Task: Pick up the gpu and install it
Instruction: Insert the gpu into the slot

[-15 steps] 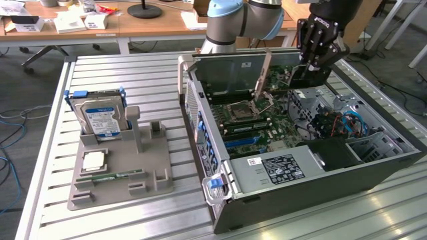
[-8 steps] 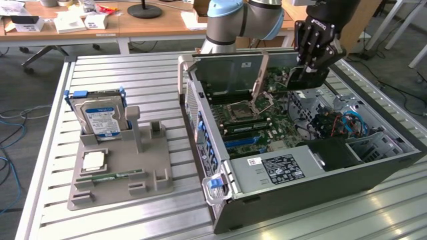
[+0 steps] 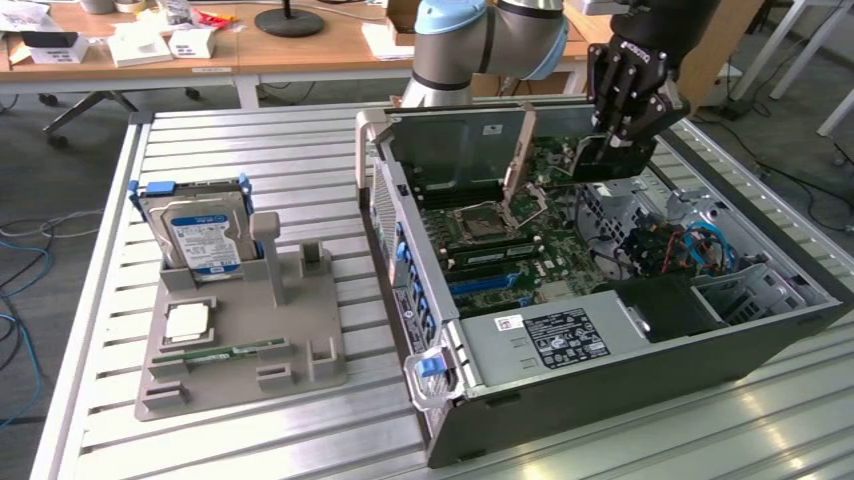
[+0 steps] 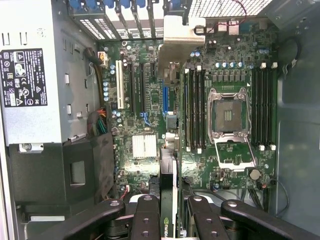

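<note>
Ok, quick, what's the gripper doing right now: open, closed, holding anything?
Gripper: closed on the thin dark gpu card with silvery metal bracket, held edge-on above the green motherboard.

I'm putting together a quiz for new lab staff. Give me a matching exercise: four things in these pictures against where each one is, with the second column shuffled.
1 gpu
2 hard drive
3 memory stick
4 power supply

A lying flat on the gray holder
B inside the computer case, beside the motherboard
C held by the gripper
D upright in the gray holder

Pairs: 1-C; 2-D; 3-A; 4-B
</note>
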### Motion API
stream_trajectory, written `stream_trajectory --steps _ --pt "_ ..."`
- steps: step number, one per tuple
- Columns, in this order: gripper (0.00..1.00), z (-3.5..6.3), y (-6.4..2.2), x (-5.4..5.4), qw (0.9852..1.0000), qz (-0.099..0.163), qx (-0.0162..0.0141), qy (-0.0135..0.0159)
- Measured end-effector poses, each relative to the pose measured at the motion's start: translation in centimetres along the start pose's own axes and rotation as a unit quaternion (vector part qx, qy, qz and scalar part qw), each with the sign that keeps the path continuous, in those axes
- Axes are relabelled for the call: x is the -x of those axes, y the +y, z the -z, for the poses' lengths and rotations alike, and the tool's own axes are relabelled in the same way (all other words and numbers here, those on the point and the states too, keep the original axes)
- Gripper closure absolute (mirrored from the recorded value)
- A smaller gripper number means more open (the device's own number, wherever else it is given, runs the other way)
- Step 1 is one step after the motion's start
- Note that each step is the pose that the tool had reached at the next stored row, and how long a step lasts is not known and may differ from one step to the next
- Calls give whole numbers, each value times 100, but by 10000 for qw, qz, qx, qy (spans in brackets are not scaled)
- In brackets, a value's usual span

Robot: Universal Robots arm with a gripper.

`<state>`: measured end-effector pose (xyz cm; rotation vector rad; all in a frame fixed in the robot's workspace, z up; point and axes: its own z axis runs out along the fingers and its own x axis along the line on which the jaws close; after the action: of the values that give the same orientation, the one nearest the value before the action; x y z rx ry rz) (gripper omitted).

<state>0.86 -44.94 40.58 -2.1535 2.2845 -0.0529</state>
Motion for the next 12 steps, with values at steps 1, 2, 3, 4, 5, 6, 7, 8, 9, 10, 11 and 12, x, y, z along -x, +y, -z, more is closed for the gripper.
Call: stream_trajectory --steps 1,2,3,4,5,6,7,8,9,10,11,12 --pt "74 -1 2 0 10000 0 0 0" --pt "74 -3 6 0 10000 -1 0 -1" --pt "74 -4 12 0 10000 0 0 -1" --pt "74 -4 19 0 10000 0 0 0" --pt "74 -5 25 0 10000 0 0 0" --pt "74 -6 30 0 10000 0 0 0" --pt "74 -6 32 0 10000 0 0 0" --pt "74 -6 32 0 10000 1 0 0" --pt "74 -6 32 0 10000 1 0 0" --pt "74 -6 32 0 10000 1 0 0" --pt "74 -6 33 0 10000 0 0 0" --pt "74 -6 33 0 10000 0 0 0"
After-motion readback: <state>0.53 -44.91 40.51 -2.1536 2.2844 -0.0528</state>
